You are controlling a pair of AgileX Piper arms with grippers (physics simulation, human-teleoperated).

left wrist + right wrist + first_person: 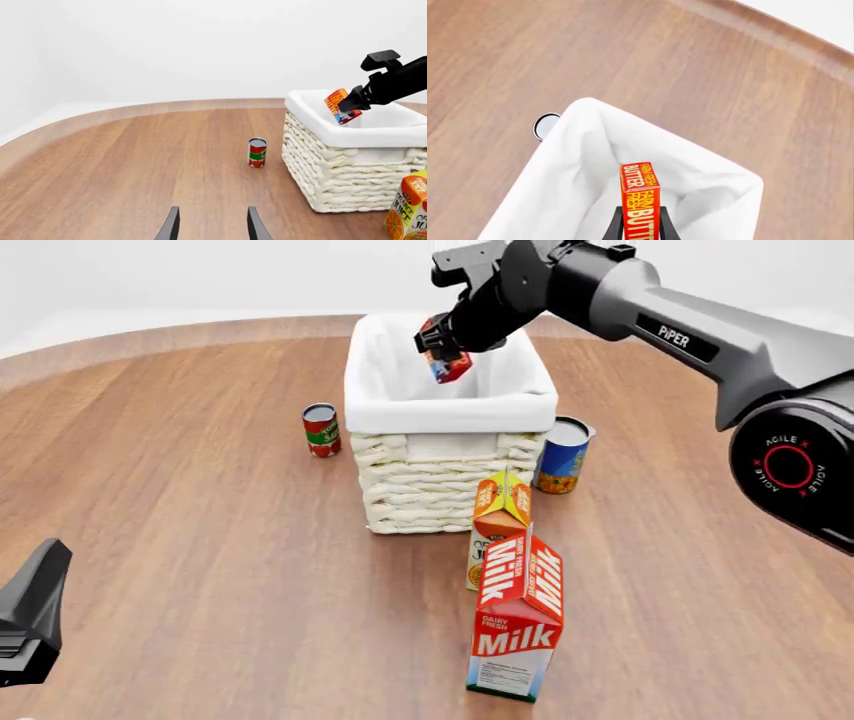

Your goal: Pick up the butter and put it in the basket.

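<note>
My right gripper (441, 348) is shut on the butter (449, 364), a small red-orange box, and holds it tilted over the open top of the white woven basket (447, 408). In the right wrist view the butter (640, 205) stands on edge between the fingers, above the basket's cloth liner (560, 190). From the left wrist view the butter (339, 105) hangs just above the basket (347, 165) rim. My left gripper (212, 222) is open and holds nothing, low over the table near the front left (30, 625).
A small red can (320, 430) stands left of the basket, and a blue-and-orange can (565, 455) stands to its right. An orange juice carton (501, 515) and a tall milk carton (518, 620) stand in front of the basket.
</note>
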